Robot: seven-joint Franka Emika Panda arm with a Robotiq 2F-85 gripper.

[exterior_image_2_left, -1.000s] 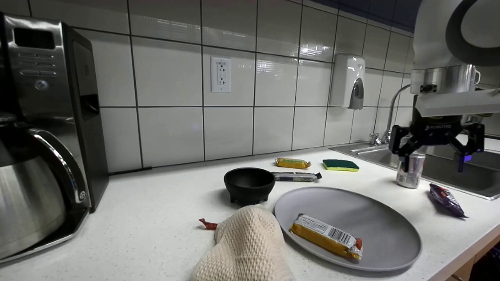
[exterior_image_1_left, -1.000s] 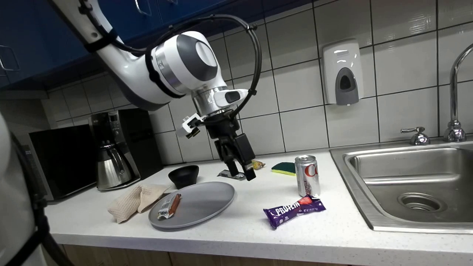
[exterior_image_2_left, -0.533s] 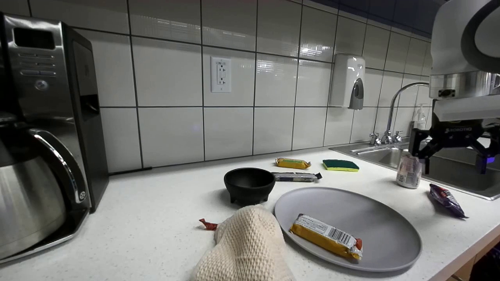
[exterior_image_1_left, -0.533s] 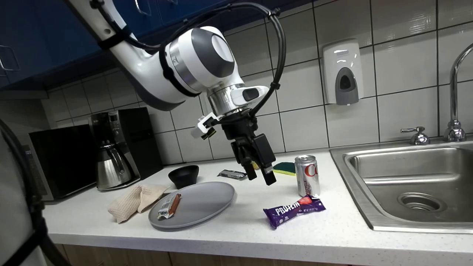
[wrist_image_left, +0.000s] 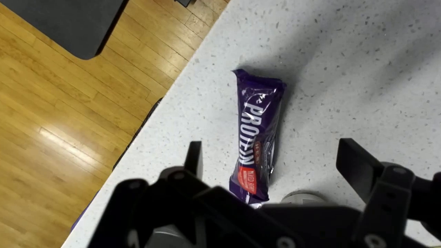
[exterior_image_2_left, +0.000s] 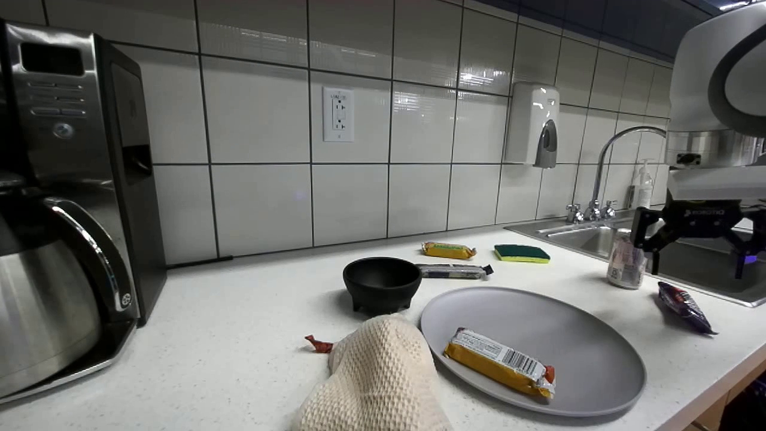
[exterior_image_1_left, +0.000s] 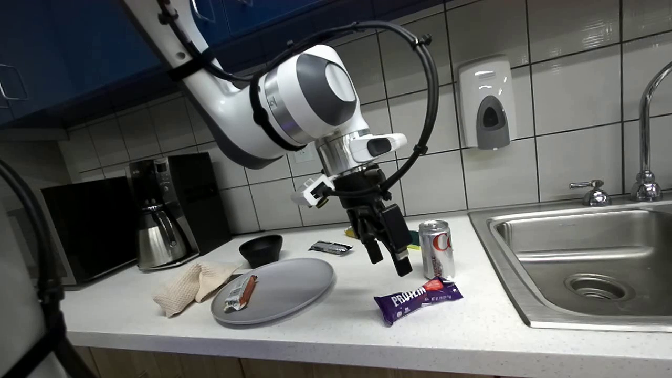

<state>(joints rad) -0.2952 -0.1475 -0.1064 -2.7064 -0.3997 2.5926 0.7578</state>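
Note:
My gripper (exterior_image_1_left: 389, 261) stands open above the counter with nothing between its fingers. Below it, apart from it, a purple protein bar (exterior_image_1_left: 418, 299) lies on the counter. In the wrist view this bar (wrist_image_left: 258, 131) appears between the spread fingertips, nearer the left one. Close to the bar's far end stands an upright silver soda can (exterior_image_1_left: 437, 252); in the wrist view the can (wrist_image_left: 303, 197) is mostly hidden behind the gripper. In an exterior view the gripper (exterior_image_2_left: 698, 267) partly covers the can. A grey plate (exterior_image_1_left: 299, 289) with a wrapped bar (exterior_image_2_left: 501, 362) on it is off to the side.
A steel sink (exterior_image_1_left: 504, 273) lies beyond the can. A green sponge (exterior_image_2_left: 522, 253), a yellow-wrapped bar (exterior_image_2_left: 449, 250), a silver-wrapped bar (exterior_image_2_left: 456, 271) and a black bowl (exterior_image_2_left: 382, 281) sit toward the wall. By the plate are a beige cloth (exterior_image_1_left: 194, 286) and a coffee maker (exterior_image_1_left: 178, 210).
The arm has moved sideways from near the plate toward the purple bar and the can, and stands slightly lower. The gripper has stayed open; the objects have not moved.

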